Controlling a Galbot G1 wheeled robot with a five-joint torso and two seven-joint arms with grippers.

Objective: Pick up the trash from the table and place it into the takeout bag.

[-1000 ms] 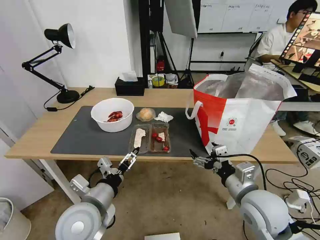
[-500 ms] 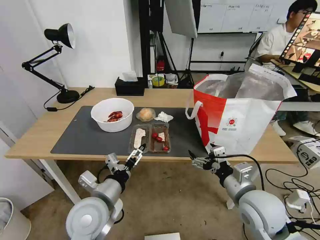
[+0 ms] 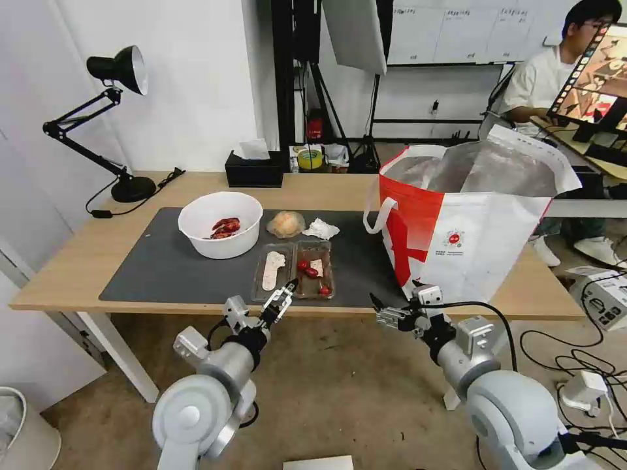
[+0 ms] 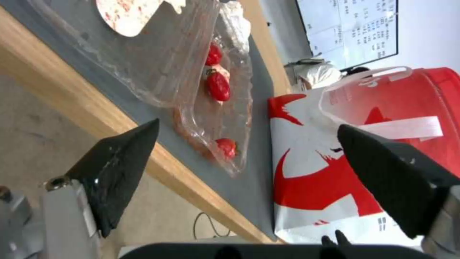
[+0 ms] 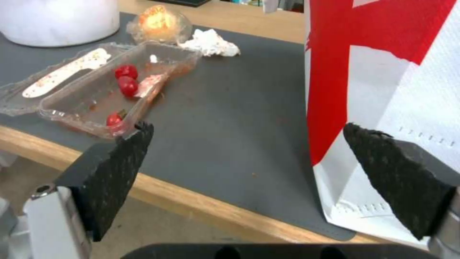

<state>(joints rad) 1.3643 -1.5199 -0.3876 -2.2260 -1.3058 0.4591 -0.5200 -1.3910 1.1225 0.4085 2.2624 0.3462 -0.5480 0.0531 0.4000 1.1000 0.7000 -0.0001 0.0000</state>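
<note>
From the head camera, the table [image 3: 78,261] carries a grey mat [image 3: 163,274]. On the mat sit a white bowl [image 3: 221,224] with red scraps, a wrapped lump [image 3: 285,224] and a crumpled tissue [image 3: 321,228] just behind a clear tray [image 3: 294,270]. The bag [image 3: 460,225] stands open at the mat's right end, its foil lining showing. The left gripper [image 3: 283,297] hangs at the table's near edge, right in front of the tray, fingers spread. The right gripper [image 3: 385,313] waits in front of the table edge below the bag's near corner, also parted.

From the left wrist, the two black fingers [image 4: 122,169] stand wide apart with nothing between them. Beyond them the tray [image 4: 192,82] lies on the mat near the wooden edge, red pieces in one half and a white scrap in the other. The bag [image 4: 335,172] stands past it, with a white handle loop on its side.

From the right wrist, the fingers [image 5: 120,169] are likewise spread and empty. Past them lie the tray [image 5: 110,90], the tissue [image 5: 210,44], the lump [image 5: 159,21] and the bowl [image 5: 57,19], all on the mat [image 5: 230,118]. The bag [image 5: 388,79] stands on the mat close by.
</note>
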